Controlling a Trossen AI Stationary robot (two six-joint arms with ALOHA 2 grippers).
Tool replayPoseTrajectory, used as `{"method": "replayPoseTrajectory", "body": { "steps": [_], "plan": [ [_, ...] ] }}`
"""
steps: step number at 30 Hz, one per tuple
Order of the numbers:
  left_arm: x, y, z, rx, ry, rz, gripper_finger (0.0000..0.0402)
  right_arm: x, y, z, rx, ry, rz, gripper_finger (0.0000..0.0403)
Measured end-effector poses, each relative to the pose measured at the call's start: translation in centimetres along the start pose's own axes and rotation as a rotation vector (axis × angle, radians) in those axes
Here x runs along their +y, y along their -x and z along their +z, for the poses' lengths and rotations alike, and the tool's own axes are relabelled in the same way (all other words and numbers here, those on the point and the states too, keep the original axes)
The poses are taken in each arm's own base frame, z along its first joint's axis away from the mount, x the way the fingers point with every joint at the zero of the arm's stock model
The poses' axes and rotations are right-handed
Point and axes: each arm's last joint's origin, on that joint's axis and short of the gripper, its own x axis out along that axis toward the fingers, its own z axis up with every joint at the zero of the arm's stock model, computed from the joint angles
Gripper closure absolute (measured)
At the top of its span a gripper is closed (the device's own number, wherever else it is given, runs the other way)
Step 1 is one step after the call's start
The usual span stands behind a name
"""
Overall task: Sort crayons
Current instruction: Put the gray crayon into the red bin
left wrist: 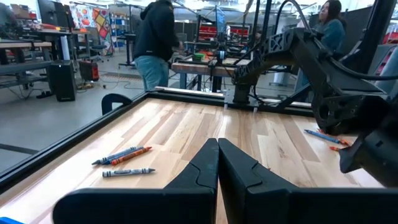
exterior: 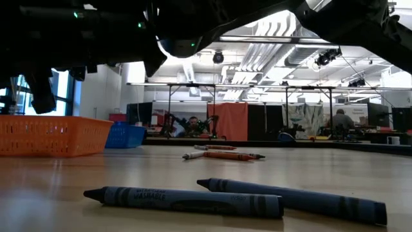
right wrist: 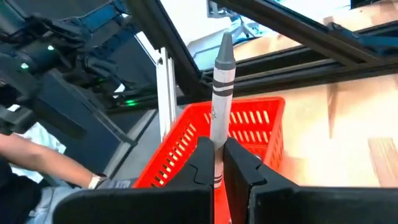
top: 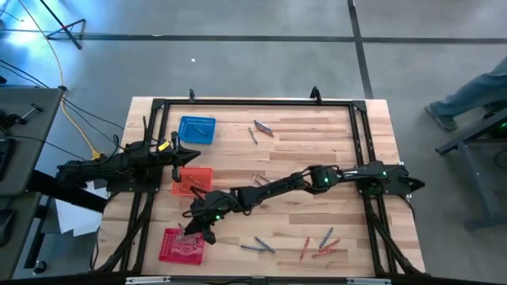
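Note:
My right gripper (right wrist: 217, 148) is shut on a grey crayon (right wrist: 222, 81) and hangs by the far right corner of the red basket (top: 179, 245), which fills the right wrist view ahead (right wrist: 186, 152). My right arm reaches across the table from the right (top: 200, 231). My left gripper (left wrist: 217, 163) is shut on nothing and points level over the table's left part (top: 179, 153). Loose crayons lie flat on the table: three at the far middle (top: 261, 129), some near the front (top: 257, 246) and several at the front right (top: 318, 244). My right gripper pinches the grey crayon's lower part (right wrist: 217, 163) between its two fingers. The crayon runs along the fingers and sticks out well past their tips, its pointed end (right wrist: 225, 42) leading. It is lifted clear of the table, over the red basket's edge.
An orange basket (top: 193, 178) stands between the two grippers, with a blue basket (top: 197, 130) beyond it at the far left. Two grey-blue crayons (exterior: 187, 198) lie close to the low camera. A black frame (top: 253, 103) rims the table. People stand in the room behind.

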Motion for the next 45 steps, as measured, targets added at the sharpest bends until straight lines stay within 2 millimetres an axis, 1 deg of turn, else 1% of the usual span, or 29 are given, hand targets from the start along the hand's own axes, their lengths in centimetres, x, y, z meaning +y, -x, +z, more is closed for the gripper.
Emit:
{"method": "replayPoseTrajectory", "body": {
  "steps": [9, 23, 26, 31, 35, 38, 42, 45],
  "plan": [
    [0.0, 0.0, 0.0, 0.000, 0.000, 0.000, 0.0401, 1.2, -0.5, -1.5, 0.101, 0.013, -0.003, 0.0402],
    [0.0, 0.0, 0.0, 0.000, 0.000, 0.000, 0.0401, 1.2, -0.5, -1.5, 0.102, 0.016, -0.003, 0.0399],
    [0.0, 0.0, 0.0, 0.000, 0.000, 0.000, 0.0401, 1.2, -0.5, -1.5, 0.102, 0.016, -0.004, 0.0384],
    [0.0, 0.0, 0.0, 0.000, 0.000, 0.000, 0.0401, 1.1, -0.5, -1.6, 0.109, 0.014, -0.007, 0.0340],
    [0.0, 0.0, 0.0, 0.000, 0.000, 0.000, 0.0401, 1.1, -0.5, -1.6, 0.110, 0.015, -0.007, 0.0315],
    [0.0, 0.0, 0.0, 0.000, 0.000, 0.000, 0.0401, 1.1, -0.5, -1.7, 0.116, 0.013, -0.010, 0.0306],
    [0.0, 0.0, 0.0, 0.000, 0.000, 0.000, 0.0401, 1.1, -0.4, -1.7, 0.117, 0.013, -0.010, 0.0305],
    [0.0, 0.0, 0.0, 0.000, 0.000, 0.000, 0.0401, 1.0, -0.2, -0.9, 0.140, 0.004, -0.028, 0.0304]
  ]
}}
